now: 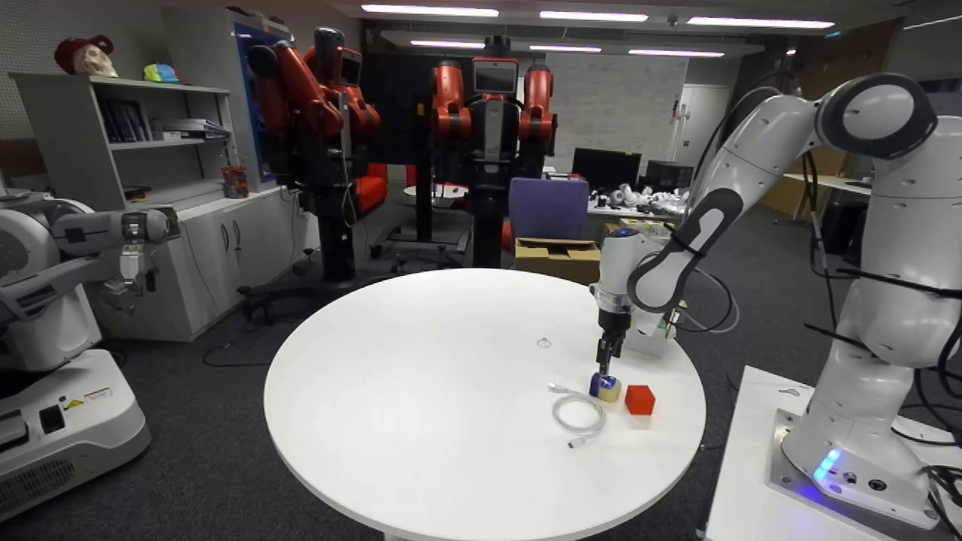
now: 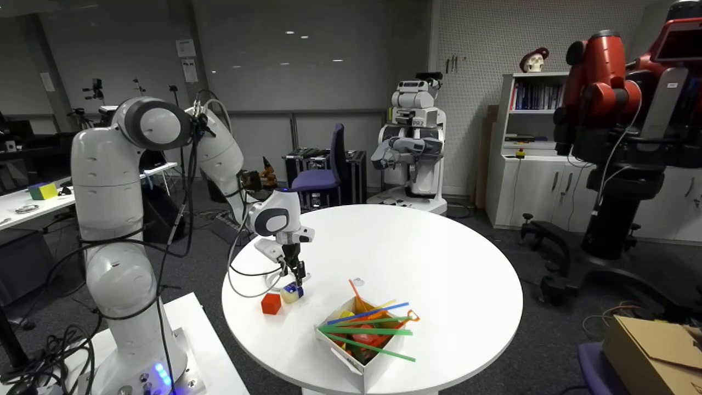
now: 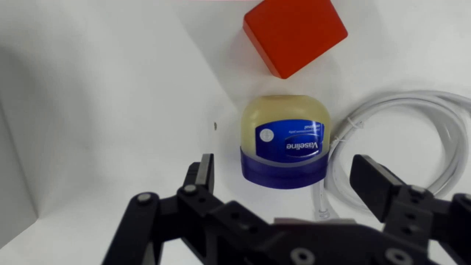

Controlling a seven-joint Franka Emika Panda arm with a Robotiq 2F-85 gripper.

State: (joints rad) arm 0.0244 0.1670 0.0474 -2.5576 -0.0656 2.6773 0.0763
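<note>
A Vaseline jar (image 3: pixel 287 136), yellowish with a blue lid and label, lies on its side on the white round table (image 1: pixel 406 406). It shows in both exterior views (image 1: pixel 606 388) (image 2: pixel 292 293). My gripper (image 3: pixel 283 160) is open, fingers pointing down just over the jar. In the wrist view the fingertips stand either side of the lid end, with gaps on both sides. In both exterior views the gripper (image 1: pixel 603 368) (image 2: pixel 299 280) is right above the jar; contact cannot be told. A red cube (image 3: pixel 294 33) sits close to the jar. A coiled white cable (image 3: pixel 401 96) lies on its other side.
A white open box (image 2: pixel 379 373) with colored straws and other items stands near the table edge; its wall (image 3: pixel 14 176) shows in the wrist view. A small clear object (image 1: pixel 544 343) lies on the table. A cardboard box (image 1: pixel 556 263) and a purple chair (image 1: pixel 549 207) stand behind.
</note>
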